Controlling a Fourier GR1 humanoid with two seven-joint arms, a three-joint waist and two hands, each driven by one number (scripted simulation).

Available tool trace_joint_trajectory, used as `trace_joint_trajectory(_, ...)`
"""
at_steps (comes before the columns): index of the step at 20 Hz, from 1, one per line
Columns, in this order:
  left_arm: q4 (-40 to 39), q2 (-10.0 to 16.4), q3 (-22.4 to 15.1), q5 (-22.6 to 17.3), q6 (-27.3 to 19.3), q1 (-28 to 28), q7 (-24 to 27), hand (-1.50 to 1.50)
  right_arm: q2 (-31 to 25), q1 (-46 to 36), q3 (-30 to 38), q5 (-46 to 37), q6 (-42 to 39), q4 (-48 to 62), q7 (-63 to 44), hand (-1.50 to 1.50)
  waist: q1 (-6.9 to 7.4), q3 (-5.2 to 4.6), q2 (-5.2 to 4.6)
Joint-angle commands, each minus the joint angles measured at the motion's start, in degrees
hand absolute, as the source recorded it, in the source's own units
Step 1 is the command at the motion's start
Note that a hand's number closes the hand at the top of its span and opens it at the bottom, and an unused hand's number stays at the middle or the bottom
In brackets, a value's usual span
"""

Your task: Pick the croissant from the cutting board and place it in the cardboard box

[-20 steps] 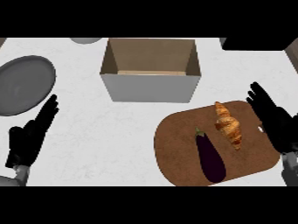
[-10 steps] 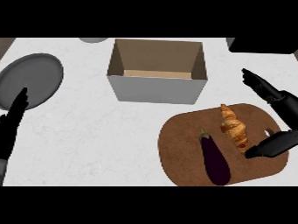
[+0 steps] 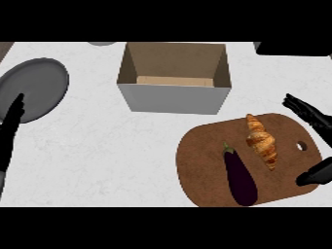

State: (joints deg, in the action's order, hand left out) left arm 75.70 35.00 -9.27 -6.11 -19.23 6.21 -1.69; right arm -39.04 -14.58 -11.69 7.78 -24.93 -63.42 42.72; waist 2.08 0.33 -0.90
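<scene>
1. At the right edge, the right robot hand [image 3: 319, 121] is seen spread wide, fingers straight above and thumb below, with nothing held. It is placed over the board's right rim, near the croissant but apart from it.
2. On the board [image 3: 204, 155] the croissant [image 3: 262, 142] is laid lengthwise, with an aubergine [image 3: 240, 176] close on its left.
3. The croissant is judged light, soft and flaky. It would likely be crushed if pinched at a tip, so hold is best taken across the thick middle, from the side away from the aubergine.
4. Beyond the board, the box [image 3: 172, 99] is seen open-topped on the bench [image 3: 96, 146], and no croissant is in it yet.
5. At the left edge, the left robot hand [image 3: 3, 141] is rested open, fingers straight, by a pan [image 3: 28, 87].
</scene>
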Motion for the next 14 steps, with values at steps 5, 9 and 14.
trace_joint_trajectory(5,-1.5,-0.9,0.1,1.0,0.3,1.2,-0.1,0.00,-8.1,-10.6,-6.3,-18.6,3.0,8.0,10.8,-1.50,0.98,-0.18,0.17)
trace_joint_trajectory(9,-2.0,-2.7,-0.6,2.1,-0.6,1.8,-0.6,0.00,-9.2,-14.8,-11.2,-25.7,3.4,12.1,12.6,-1.50,0.29,-0.24,0.27)
trace_joint_trajectory(14,-0.1,-1.9,0.3,2.4,-0.1,2.2,-2.9,0.00,-7.3,-22.1,-17.7,-33.7,2.3,12.5,5.1,-1.50,0.07,-0.29,0.56)
